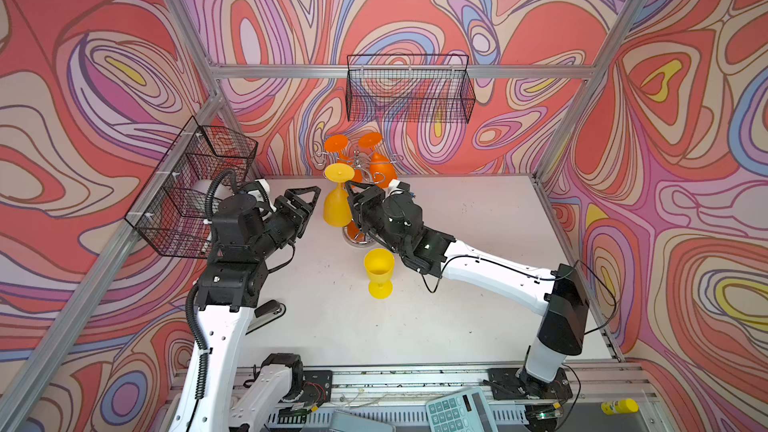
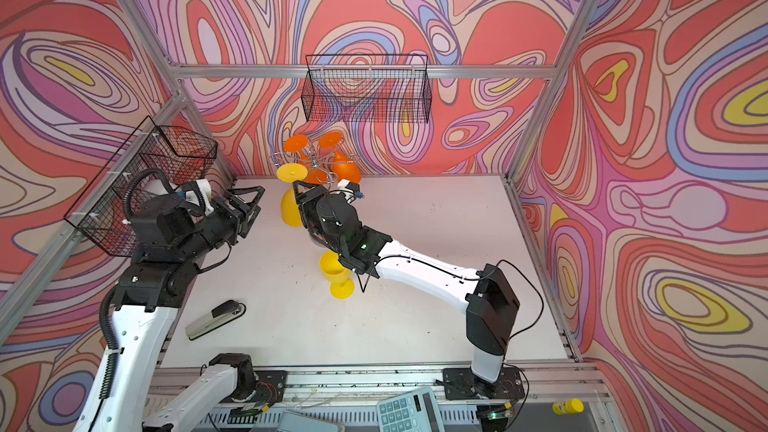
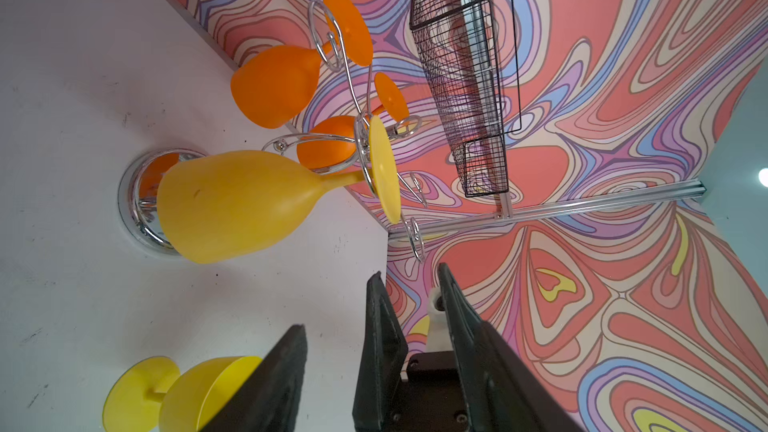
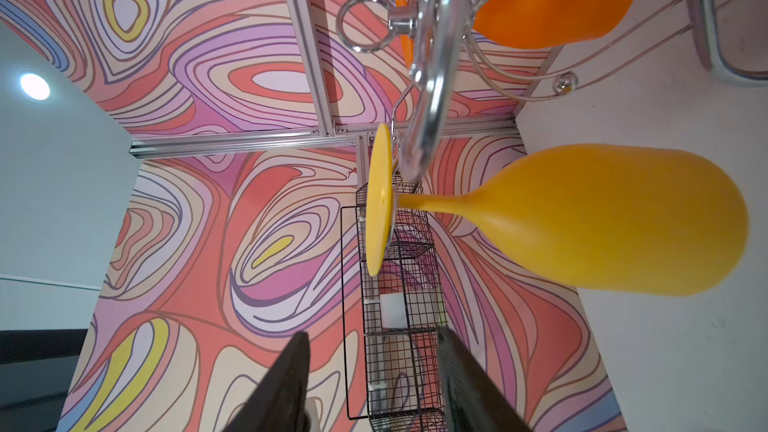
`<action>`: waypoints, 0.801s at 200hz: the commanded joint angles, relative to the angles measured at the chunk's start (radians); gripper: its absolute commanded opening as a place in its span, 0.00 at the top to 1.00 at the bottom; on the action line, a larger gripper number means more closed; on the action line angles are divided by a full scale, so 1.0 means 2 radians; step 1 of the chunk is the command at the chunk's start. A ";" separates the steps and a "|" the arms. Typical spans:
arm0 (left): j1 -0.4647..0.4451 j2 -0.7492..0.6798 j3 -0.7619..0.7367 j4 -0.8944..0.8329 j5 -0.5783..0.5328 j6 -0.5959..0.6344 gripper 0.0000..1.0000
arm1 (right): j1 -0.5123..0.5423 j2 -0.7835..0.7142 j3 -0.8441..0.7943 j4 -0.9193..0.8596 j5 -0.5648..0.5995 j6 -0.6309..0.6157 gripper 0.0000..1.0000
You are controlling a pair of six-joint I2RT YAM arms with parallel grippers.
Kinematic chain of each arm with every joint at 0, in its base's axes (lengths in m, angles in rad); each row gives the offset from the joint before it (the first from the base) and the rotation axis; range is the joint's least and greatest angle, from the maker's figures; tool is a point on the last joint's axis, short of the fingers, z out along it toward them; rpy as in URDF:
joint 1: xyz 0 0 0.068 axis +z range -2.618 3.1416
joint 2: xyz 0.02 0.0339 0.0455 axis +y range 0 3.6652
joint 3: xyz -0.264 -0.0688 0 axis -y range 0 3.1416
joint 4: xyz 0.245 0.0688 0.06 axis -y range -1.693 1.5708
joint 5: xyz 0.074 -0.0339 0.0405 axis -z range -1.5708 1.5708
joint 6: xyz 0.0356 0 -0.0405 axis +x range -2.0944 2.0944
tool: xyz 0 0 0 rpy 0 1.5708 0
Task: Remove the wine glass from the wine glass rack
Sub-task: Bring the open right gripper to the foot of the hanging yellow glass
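Observation:
The chrome wine glass rack [image 1: 360, 162] [image 2: 316, 164] stands at the back of the white table on a round mirrored base [image 3: 132, 201]. A yellow-orange wine glass [image 1: 336, 206] [image 3: 232, 205] [image 4: 602, 218] hangs upside down from a front hook. Two orange glasses [image 1: 382, 169] [image 3: 272, 85] hang behind it. My left gripper [image 1: 314, 201] [image 3: 338, 301] is open, just left of the hanging glass and apart from it. My right gripper [image 1: 350, 201] [image 4: 374, 332] is open close to the bowl's right side, with nothing between its fingers.
A yellow glass [image 1: 379, 270] stands upright on the table in front of the rack, beside my right arm. Black mesh baskets hang on the back wall [image 1: 409, 91] and the left frame [image 1: 195, 193]. A stapler [image 2: 214, 320] lies front left, and a calculator [image 1: 457, 411] sits past the front edge.

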 commanded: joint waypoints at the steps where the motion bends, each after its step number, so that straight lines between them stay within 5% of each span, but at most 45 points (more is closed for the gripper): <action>1: 0.003 -0.005 -0.006 0.019 0.006 0.003 0.37 | -0.001 0.018 0.018 0.008 0.010 0.011 0.50; 160: 0.003 -0.013 -0.007 0.016 0.020 0.020 0.38 | -0.021 0.072 0.081 0.005 0.010 0.036 0.70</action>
